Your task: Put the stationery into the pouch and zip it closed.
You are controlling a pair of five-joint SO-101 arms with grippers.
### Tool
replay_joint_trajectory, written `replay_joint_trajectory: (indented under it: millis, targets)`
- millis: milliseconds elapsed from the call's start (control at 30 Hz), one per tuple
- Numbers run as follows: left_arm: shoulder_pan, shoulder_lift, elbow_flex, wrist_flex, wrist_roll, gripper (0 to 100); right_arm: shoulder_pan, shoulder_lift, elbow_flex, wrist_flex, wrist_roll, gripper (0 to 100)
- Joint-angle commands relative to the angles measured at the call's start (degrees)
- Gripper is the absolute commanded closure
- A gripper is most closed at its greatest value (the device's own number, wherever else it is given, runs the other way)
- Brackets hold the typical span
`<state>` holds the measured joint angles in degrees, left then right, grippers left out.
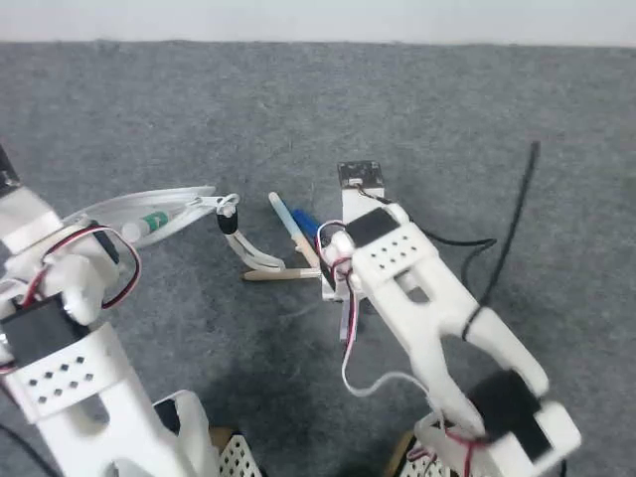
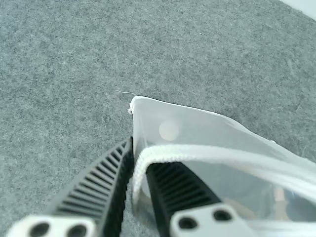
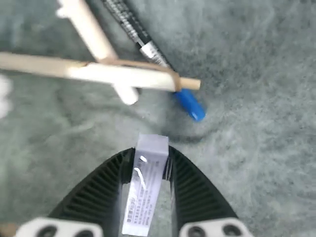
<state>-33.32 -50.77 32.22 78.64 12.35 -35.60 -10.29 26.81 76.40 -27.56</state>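
Observation:
A clear pouch (image 1: 149, 211) lies at the left with a green and white marker inside it. My left gripper (image 2: 136, 173) is shut on the pouch (image 2: 207, 133) at its corner, beside the white zipper band. My right gripper (image 3: 148, 158) is shut on a small white labelled eraser (image 3: 145, 182) and hangs just above the carpet. Beyond it lie a wooden pencil (image 3: 49, 64), a white pen (image 3: 94, 29) and a dark pen with a blue cap (image 3: 190, 103). From above, the right gripper (image 1: 333, 278) sits at the pencil's (image 1: 283, 272) right end.
Grey carpet covers the table. The pouch's white strap loop with a black band (image 1: 243, 243) lies between the pouch and the pens. A black cable (image 1: 507, 248) runs along the right side. The far half of the carpet is bare.

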Motion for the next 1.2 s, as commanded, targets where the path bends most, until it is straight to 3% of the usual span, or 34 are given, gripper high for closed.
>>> replay_joint_trajectory:
  millis: [0, 233, 467, 767, 1167]
  targets:
    - [0.4, 0.1, -4.0, -2.1, 0.6, 99, -3.7, -10.9, -3.3, 4.0, -0.4, 99.2]
    - [7.1, 0.1, -4.0, -1.8, 0.6, 99, -6.0, -25.8, 0.0, 5.6, -0.4, 99.2]
    - [7.4, 0.1, -3.6, -1.8, 0.6, 99, -8.8, -41.3, 6.6, -4.2, -0.4, 99.2]
    - [7.4, 0.1, -3.6, -1.1, 0.5, 99, -16.7, -56.2, 16.4, -22.0, 7.5, 99.2]
    - [11.3, 0.1, -3.9, -1.0, 0.5, 99, -17.9, -60.4, 27.3, -53.0, 14.2, 99.2]
